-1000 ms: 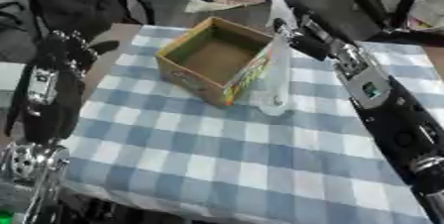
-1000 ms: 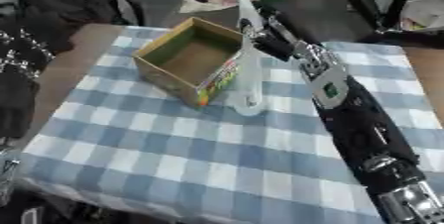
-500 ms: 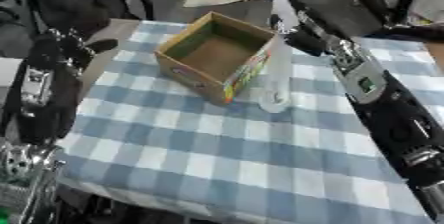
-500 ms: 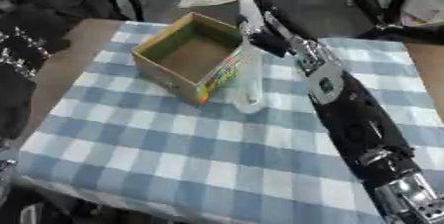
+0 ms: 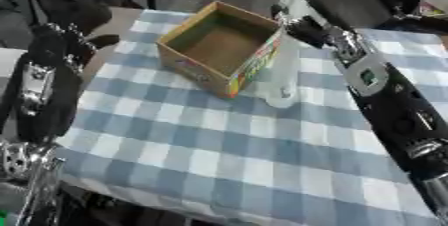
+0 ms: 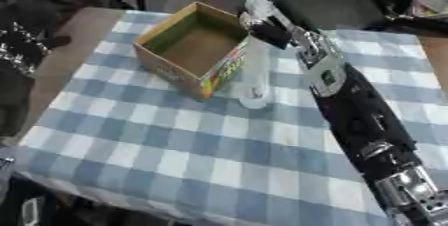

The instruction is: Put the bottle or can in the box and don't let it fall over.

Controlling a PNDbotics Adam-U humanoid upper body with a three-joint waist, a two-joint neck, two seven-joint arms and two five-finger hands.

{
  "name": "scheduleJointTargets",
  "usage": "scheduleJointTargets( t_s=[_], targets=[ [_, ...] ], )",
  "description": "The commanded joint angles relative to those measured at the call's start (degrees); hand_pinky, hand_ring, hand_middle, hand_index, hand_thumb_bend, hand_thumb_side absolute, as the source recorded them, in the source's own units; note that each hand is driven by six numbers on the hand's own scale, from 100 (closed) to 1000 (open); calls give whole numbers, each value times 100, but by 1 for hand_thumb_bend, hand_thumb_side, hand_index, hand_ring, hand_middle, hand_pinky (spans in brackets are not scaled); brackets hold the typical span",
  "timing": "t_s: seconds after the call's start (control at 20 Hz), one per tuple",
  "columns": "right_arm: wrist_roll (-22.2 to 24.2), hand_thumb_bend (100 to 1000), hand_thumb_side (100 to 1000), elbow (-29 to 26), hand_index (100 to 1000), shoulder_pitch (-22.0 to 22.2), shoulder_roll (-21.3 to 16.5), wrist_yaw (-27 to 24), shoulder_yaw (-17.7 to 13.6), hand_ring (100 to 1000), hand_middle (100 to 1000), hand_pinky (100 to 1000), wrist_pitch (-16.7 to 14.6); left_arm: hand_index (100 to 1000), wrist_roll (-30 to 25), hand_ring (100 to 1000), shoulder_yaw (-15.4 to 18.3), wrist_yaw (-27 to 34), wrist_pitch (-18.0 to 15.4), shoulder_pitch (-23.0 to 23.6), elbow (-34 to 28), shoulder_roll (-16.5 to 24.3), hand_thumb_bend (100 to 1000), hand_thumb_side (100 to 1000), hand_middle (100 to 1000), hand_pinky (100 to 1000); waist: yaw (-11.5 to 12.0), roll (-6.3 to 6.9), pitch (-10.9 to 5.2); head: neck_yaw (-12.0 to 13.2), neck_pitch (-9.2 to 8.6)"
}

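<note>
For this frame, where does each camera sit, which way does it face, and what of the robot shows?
Left eye view: in the head, looking down at the checked table; left arm at the left edge, right arm reaching beside the cardboard box.
Right eye view: same head, slightly to the right; mainly the right arm shows.
Shared: box, table, clear bottle.

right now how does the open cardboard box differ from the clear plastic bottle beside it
The open cardboard box is opaque brown, low and wide; the clear plastic bottle is see-through, tall and narrow. The box sits free, while the right hand is at the bottle's top. Both stand upright on the checked tablecloth.
</note>
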Motion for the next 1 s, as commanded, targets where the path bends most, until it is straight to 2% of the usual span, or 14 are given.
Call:
scheduleJointTargets(
  t_s=[0.05, 0.5, 0.65, 0.7, 0.85, 1.0],
  targets=[
    [13, 100, 866, -168, 1000, -178, -163, -117, -56, 1000, 953, 809, 18, 906, -28, 904, -13, -1, -3, -82, -119, 95, 294, 900, 812, 825, 9, 17, -42, -18, 31],
    [257, 100, 708, -332, 910, -193, -199, -579, -13, 1000, 877, 762, -15, 905, -21, 903, -16, -12, 2, -85, -119, 90, 297, 899, 811, 824, -10, 29, -39, -29, 31],
    [304, 100, 542, -396, 864, -195, -209, -737, -12, 1000, 835, 736, 11, 905, -19, 905, -17, -4, -6, -88, -119, 90, 299, 896, 811, 823, -11, 30, -41, -29, 31],
    [309, 100, 521, -421, 856, -195, -210, -798, -11, 1000, 827, 729, 15, 905, -19, 905, -17, 2, -11, -89, -119, 89, 299, 896, 811, 823, -13, 31, -43, -27, 31],
    [317, 100, 367, -481, 801, -193, -220, -979, -6, 1000, 772, 692, 36, 905, -18, 908, -17, 11, -21, -93, -119, 89, 301, 895, 810, 822, -18, 31, -46, -28, 31],
    [323, 100, 330, -529, 756, -189, -222, -1177, 6, 1000, 726, 670, 40, 906, -17, 909, -18, 19, -25, -95, -119, 87, 301, 895, 810, 822, -21, 32, -46, -21, 31]
  ],
)
